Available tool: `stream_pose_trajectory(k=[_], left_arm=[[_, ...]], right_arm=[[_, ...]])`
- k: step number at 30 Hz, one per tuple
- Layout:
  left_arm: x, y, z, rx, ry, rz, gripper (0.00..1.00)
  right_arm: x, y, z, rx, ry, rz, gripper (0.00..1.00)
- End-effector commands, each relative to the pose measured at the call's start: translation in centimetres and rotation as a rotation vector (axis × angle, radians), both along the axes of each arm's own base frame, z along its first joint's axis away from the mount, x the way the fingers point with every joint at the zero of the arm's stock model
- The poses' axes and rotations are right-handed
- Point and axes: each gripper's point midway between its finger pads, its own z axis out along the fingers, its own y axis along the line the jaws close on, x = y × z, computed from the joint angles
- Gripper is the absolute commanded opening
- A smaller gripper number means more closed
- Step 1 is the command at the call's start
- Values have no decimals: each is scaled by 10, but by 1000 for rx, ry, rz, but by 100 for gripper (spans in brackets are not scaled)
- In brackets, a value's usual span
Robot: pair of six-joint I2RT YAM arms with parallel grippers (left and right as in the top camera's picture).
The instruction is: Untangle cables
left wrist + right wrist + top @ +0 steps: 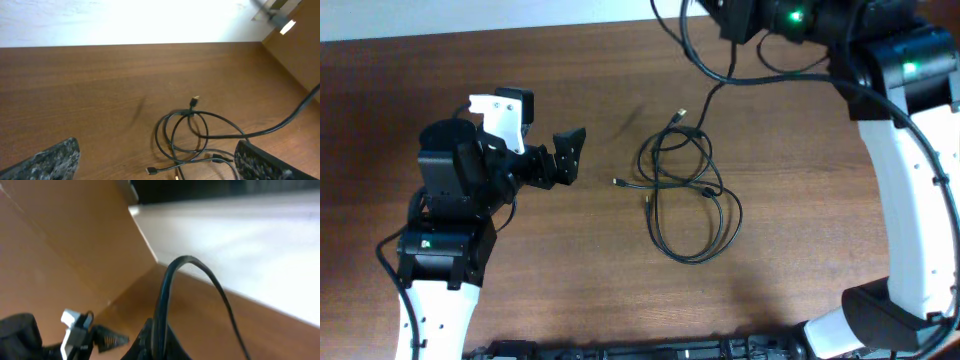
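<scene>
The cables lie as one loose knot of thin black loops in the middle of the table, with small plug ends sticking out left and up. My left gripper is open, to the left of the knot and apart from it. In the left wrist view the cables lie ahead between my speckled fingers, and the left gripper holds nothing. One strand rises from the knot toward the far right. My right gripper is shut on a black cable; overhead, the right gripper is at the top edge.
The brown wooden table ends at a pale wall strip along the far side. The right arm's white links curve down the right side. The left arm base stands at the front left. Thicker arm wires loop near the top right.
</scene>
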Motion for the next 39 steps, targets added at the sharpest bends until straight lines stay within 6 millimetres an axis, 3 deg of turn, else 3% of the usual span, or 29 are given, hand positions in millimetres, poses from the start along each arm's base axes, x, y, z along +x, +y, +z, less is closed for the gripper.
stream_pose_trajectory(k=[1, 5, 14, 21, 26, 31, 37, 39], left_arm=[[0, 2, 2, -4, -5, 14, 99], [0, 2, 2, -4, -5, 14, 99], [0, 2, 2, -4, -4, 14, 99], [0, 2, 2, -4, -5, 14, 99], [0, 2, 2, -4, -4, 14, 99], [0, 2, 2, -4, -5, 14, 99], [0, 2, 2, -4, -5, 14, 99], [0, 2, 2, -4, -4, 14, 99]], right_arm=[[-7, -27, 33, 21, -103, -67, 4], [2, -56, 43, 23, -145, -146, 4], [22, -138, 41, 8, -140, -346, 4], [25, -217, 24, -2, -55, -535, 4], [10, -308, -13, -6, 122, -811, 4], [-26, -391, -50, -48, 290, -1127, 4], [-81, -467, -70, -143, 380, -1407, 4], [-94, -482, -71, -136, 387, -1455, 4]])
